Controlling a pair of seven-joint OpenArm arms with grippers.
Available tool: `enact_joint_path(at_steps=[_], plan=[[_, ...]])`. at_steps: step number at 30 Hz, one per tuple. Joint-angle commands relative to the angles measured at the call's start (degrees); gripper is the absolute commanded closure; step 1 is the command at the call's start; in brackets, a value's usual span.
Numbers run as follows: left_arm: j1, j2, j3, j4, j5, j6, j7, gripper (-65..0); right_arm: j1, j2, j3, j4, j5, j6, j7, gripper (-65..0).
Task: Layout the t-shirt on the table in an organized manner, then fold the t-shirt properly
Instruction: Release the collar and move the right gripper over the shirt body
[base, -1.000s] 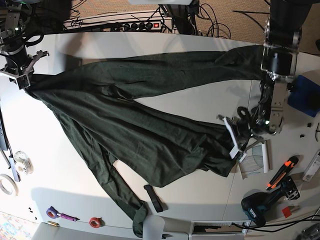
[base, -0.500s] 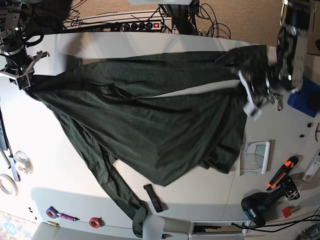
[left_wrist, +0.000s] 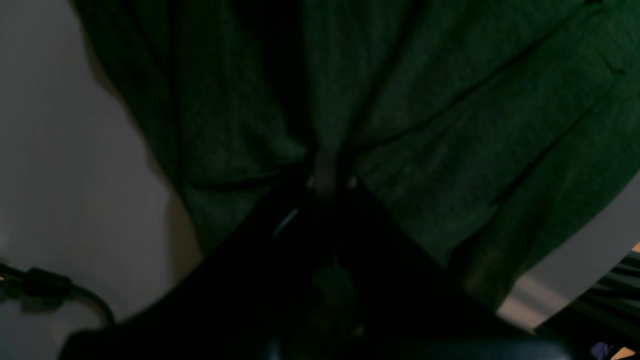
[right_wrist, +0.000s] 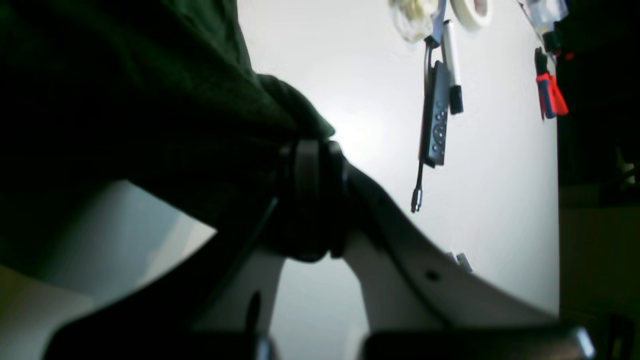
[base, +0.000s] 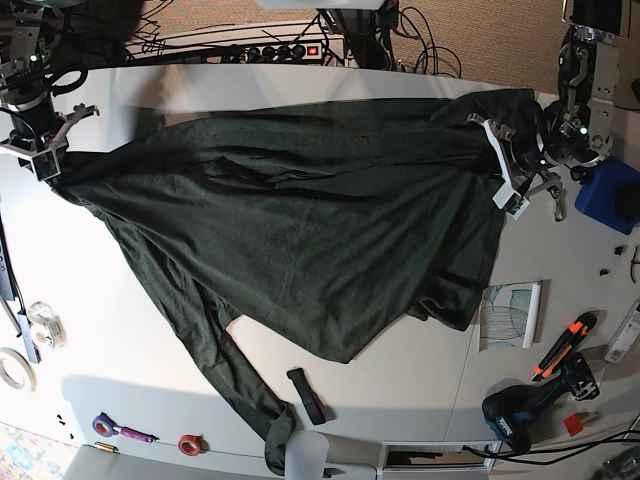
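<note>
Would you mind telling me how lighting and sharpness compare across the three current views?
Left wrist view: badly underexposed and soft, the t-shirt nearly black. Right wrist view: the table glares white, leaving the right tool backlit and blurred. Base view: evenly lit and sharp.

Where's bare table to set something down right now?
Bare table below the t-shirt hem, right of the black strap; also between the sleeve and the tape rolls at left. Crowded: right edge, with drill, cutter, paper.
</note>
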Motion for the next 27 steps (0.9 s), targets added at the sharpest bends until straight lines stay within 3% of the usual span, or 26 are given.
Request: enact_joint_path(at_steps=[1,3,4,8,11,14,18,20,24,27], plan=[[-0.33,-0.79,-0.59,0.81,-0.39,0.09,-1.27,0.0,0.87,1.27,1.40,0.92,-0.33,-1.16,1.40,-9.6],[-0.28,-0.81,-0.59,0.79,-0.37,0.02,-1.22,0.0,2.58,1.27,2.47,0.92,-0.28,-1.25,1.57,-24.4],[-0.28,-0.79,-0.59,0.79,-0.37,-0.04,-1.22,0.0,3.58,1.27,3.10,0.92,-0.28,-1.99,1.79,-28.0],[-0.17,-0.79,-0.57,0.79,-0.37,0.00,-1.25,0.0,7.69,1.29,5.53,0.92,-0.28,-9.40,2.84,-28.4],[-0.15,-0.79,-0.57,0.79,-0.39,-0.02,-1.25,0.0,10.12,1.27,5.81,0.92,1.60,-10.75,2.86,-28.3],[-0.20,-0.68,-0.57,0.79,-0.42,-0.02,-1.29,0.0,12.13,0.92,5.57,0.92,11.04,-8.39,2.82,-28.3],[-0.15,-0.61,-0.57,0.79,-0.61,-0.04,-1.29,0.0,15.52,-2.64,4.35,0.92,18.69,1.75,2.86,-28.3],[-0.17,-0.61,-0.57,0.79,-0.66,-0.07,-1.31,0.0,16.92,-5.25,1.92,0.92,21.40,4.50,2.82,-28.3],[-0.17,-0.55,-0.57,0.79,-1.05,-0.09,-1.75,0.0,19.19,-9.90,-7.69,0.85,21.51,4.83,2.82,-28.3],[-0.20,0.28,-0.57,0.79,-0.98,-0.07,-2.32,0.0,21.18,-12.63,-16.17,0.85,17.40,4.61,2.95,-28.3]])
